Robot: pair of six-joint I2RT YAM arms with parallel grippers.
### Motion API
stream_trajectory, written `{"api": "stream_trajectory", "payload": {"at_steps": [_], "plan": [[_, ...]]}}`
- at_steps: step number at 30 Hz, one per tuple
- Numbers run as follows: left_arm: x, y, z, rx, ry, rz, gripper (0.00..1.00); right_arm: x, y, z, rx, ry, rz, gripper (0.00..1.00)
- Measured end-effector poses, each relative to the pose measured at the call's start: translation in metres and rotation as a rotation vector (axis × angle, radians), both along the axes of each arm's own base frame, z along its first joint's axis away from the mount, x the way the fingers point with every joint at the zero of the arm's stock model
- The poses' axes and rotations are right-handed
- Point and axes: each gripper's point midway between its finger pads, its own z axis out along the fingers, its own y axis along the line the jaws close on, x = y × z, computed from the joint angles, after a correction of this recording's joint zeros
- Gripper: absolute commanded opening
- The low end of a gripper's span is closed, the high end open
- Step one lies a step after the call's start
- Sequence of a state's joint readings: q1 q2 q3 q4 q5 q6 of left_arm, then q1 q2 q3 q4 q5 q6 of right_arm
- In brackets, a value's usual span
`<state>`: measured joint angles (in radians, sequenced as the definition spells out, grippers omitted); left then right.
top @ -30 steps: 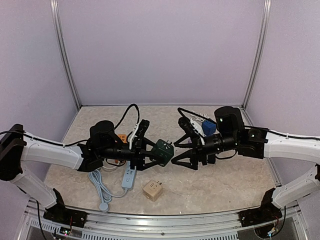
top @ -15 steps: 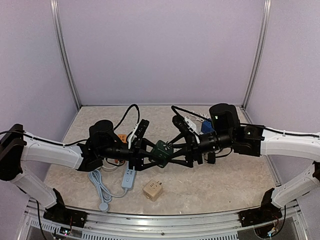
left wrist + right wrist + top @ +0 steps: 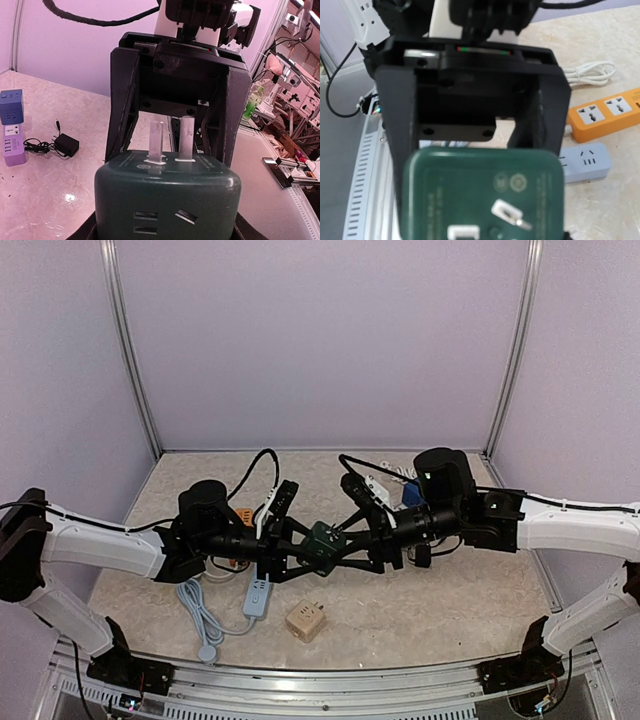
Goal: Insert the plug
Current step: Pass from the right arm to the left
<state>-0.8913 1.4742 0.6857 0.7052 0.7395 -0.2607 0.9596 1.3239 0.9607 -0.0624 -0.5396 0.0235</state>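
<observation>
The green plug cube (image 3: 322,539) hung in the air over the middle of the table (image 3: 450,610), between the two arms. The left gripper (image 3: 306,550) was easing its hold on it. Its two metal pins (image 3: 156,142) pointed right, straight at the right gripper (image 3: 342,548). That gripper's fingers were closed on both sides of the cube, pinching it.

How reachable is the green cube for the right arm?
Likely yes: the right fingers are closed on either side of the green cube, with the left fingers easing their hold at the opposite end; nothing blocks them.
</observation>
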Motion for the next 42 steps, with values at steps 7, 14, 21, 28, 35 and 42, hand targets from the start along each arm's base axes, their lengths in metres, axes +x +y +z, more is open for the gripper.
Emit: {"api": "stream_trajectory", "payload": {"at_steps": [7, 14, 21, 28, 35, 42], "plan": [[0.002, 0.002, 0.006, 0.048, -0.019, 0.019, 0.88, -0.006, -0.003, -0.009, -0.050, 0.012, 0.019, 0.03], [-0.003, 0.018, 0.019, 0.088, -0.078, 0.048, 0.96, -0.013, -0.015, -0.019, -0.121, 0.026, 0.029, 0.06], [-0.006, 0.012, 0.038, 0.145, -0.117, -0.016, 0.95, -0.016, -0.017, -0.014, -0.143, 0.026, 0.049, 0.06], [-0.015, 0.001, 0.015, 0.254, -0.096, -0.082, 0.92, -0.019, -0.020, -0.018, -0.165, 0.045, 0.057, 0.06], [-0.027, -0.007, 0.000, 0.330, -0.077, -0.140, 0.83, -0.019, -0.019, -0.020, -0.176, 0.050, 0.059, 0.07], [-0.028, -0.011, -0.009, 0.357, -0.070, -0.150, 0.76, -0.022, -0.018, -0.030, -0.199, 0.069, 0.076, 0.07]]}}
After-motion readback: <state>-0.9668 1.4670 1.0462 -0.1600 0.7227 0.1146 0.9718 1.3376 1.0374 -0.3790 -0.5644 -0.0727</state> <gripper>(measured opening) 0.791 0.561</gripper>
